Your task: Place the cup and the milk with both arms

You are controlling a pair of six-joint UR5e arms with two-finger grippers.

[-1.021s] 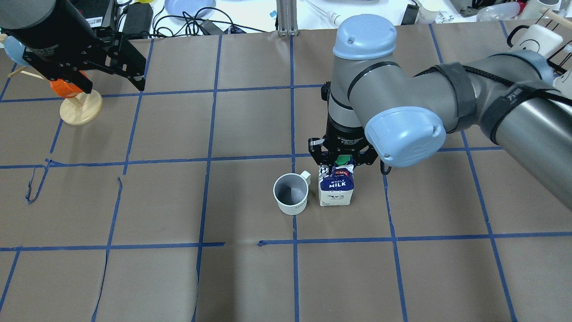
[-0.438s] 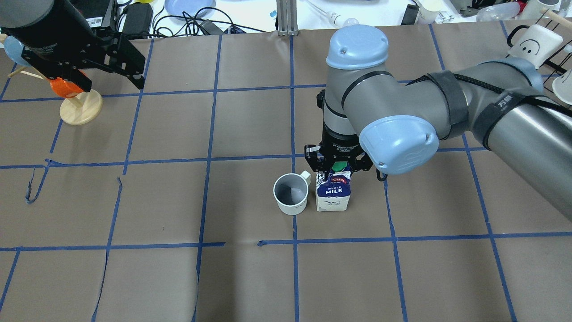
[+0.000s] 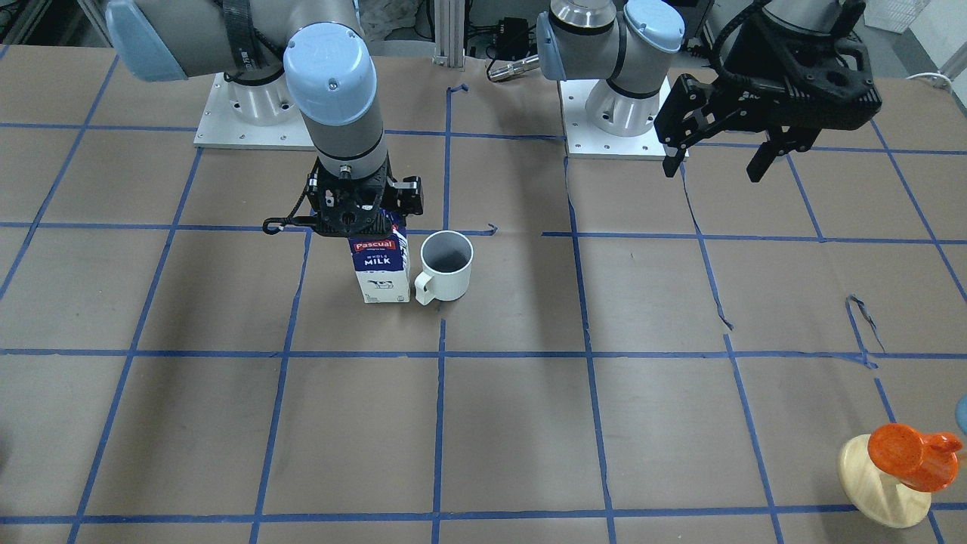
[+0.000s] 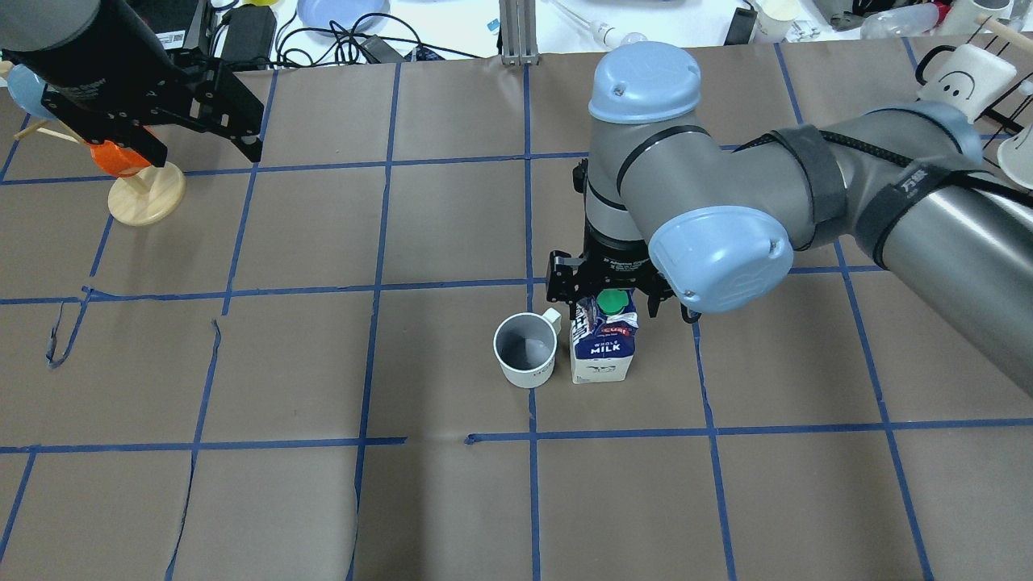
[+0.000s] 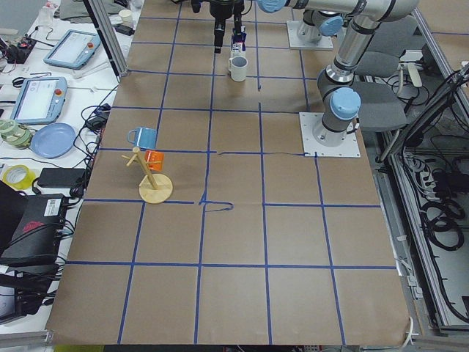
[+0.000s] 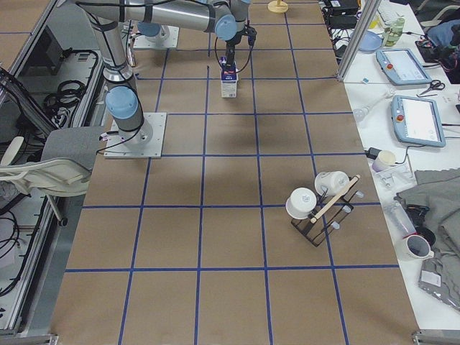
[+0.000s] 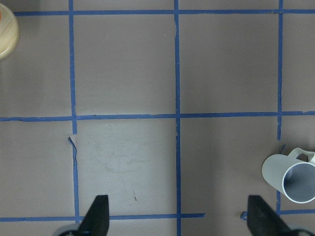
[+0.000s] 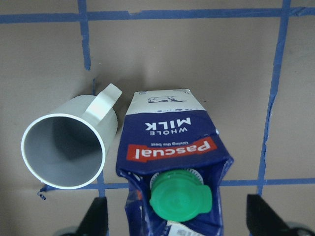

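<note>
Where the milk (image 4: 601, 355) stands: we see it upright on the tabletop (image 4: 282, 363), near the middle, beside a crossing of blue tape lines (image 4: 452, 284). Its "WHOLE MILK" face and red label show in the overhead and front views.
Green cap (image 8: 180, 194): it sits on the sloping top of the milk, directly below the right wrist camera.
Cup (image 4: 524, 351): upright, mouth up, grey inside, it stands just beside the milk on the side toward the robot's left. Its handle points at the milk's lower edge — we cannot tell whether the two touch.
Right claw (image 4: 611, 304): it points straight down over the top of the milk, fingers spread wide on either side. In the wrist view we see a clear gap between each finger and the milk, so it pinches nothing.
Left claw (image 3: 712, 172): spread wide and holding nothing, it hangs above the tabletop on the robot's left side, well apart from cup and milk.
Left wrist view: we see tabletop and tape lines below the claw, with the cup at the view's right edge.
Orange cup (image 3: 910, 447): it hangs on a wooden stand (image 3: 880, 491) with a round pale base — near the tabletop's far edge from the robot, on its left.
</note>
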